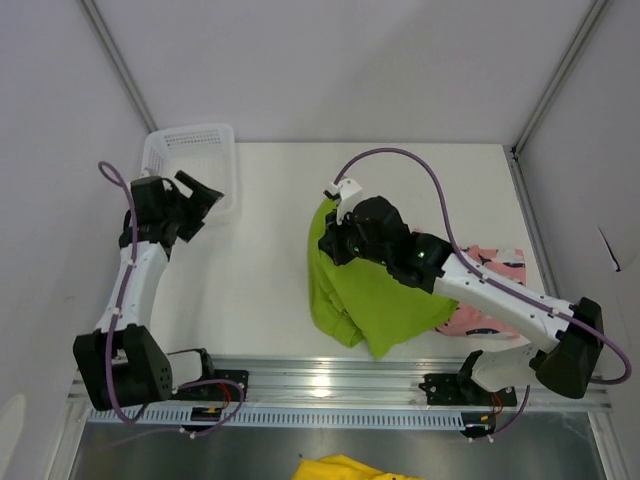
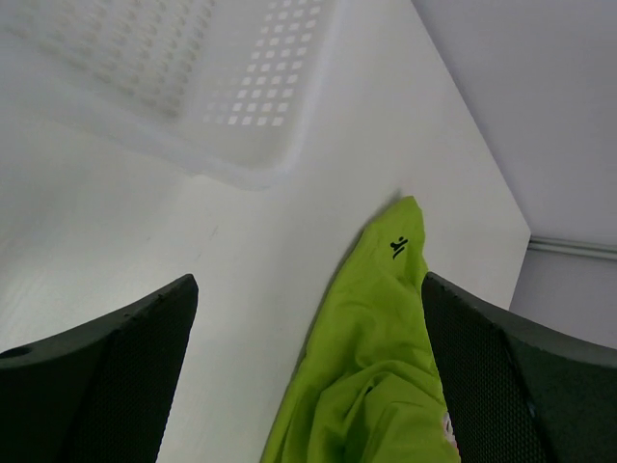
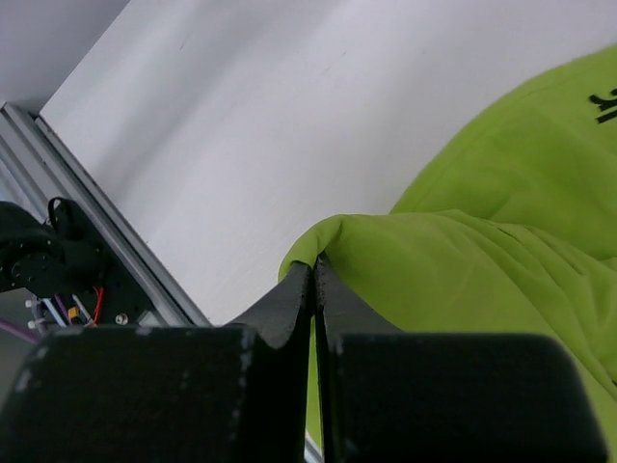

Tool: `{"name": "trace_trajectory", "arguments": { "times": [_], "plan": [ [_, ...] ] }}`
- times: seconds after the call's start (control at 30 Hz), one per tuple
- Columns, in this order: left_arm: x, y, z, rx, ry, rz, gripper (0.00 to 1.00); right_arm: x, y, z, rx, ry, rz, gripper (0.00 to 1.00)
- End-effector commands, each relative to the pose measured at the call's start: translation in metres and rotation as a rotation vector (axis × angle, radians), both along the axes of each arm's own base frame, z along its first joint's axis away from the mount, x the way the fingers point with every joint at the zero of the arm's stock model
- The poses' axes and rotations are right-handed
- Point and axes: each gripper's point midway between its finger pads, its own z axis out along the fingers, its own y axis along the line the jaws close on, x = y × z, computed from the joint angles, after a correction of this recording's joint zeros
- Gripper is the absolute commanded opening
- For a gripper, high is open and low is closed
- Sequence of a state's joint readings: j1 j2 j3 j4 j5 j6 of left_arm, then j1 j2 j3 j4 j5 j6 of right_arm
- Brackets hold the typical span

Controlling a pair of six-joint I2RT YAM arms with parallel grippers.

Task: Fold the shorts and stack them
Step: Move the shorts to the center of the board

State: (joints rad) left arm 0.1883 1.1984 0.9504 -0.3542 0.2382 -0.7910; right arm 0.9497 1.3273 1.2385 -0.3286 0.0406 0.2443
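The lime green shorts (image 1: 372,292) lie crumpled at mid table, one edge lifted. My right gripper (image 1: 341,236) is shut on that edge; in the right wrist view the fingertips (image 3: 315,265) pinch a fold of the green shorts (image 3: 482,280) above the table. The pink printed shorts (image 1: 492,266) lie at the right, partly under the green ones and the right arm. My left gripper (image 1: 205,195) hovers open by the basket, well left of the shorts. In the left wrist view its jaws (image 2: 308,289) stand wide with nothing between them, and the green shorts (image 2: 376,357) lie beyond.
A white mesh basket (image 1: 190,150) stands at the back left corner, also filling the top of the left wrist view as the basket (image 2: 241,96). An aluminium rail (image 1: 330,385) runs along the near edge. A yellow cloth (image 1: 345,468) lies below the rail.
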Motion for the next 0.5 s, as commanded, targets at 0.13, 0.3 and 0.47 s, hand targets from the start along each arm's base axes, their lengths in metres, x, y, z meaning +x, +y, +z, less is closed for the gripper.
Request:
{"name": "trace_trajectory", "arguments": {
  "times": [0.13,0.3,0.47],
  "plan": [
    [0.066,-0.052,0.024,-0.087,-0.035,-0.039,0.99,0.002,0.025,-0.019,0.086,-0.015,0.082,0.00],
    [0.077,-0.073,-0.019,-0.182,0.084,0.020,0.98,0.014,0.014,-0.045,0.082,0.006,0.073,0.00],
    [0.092,-0.076,-0.046,-0.164,0.144,0.063,0.97,0.023,0.000,-0.069,0.087,0.019,0.052,0.00]
  ]
}}
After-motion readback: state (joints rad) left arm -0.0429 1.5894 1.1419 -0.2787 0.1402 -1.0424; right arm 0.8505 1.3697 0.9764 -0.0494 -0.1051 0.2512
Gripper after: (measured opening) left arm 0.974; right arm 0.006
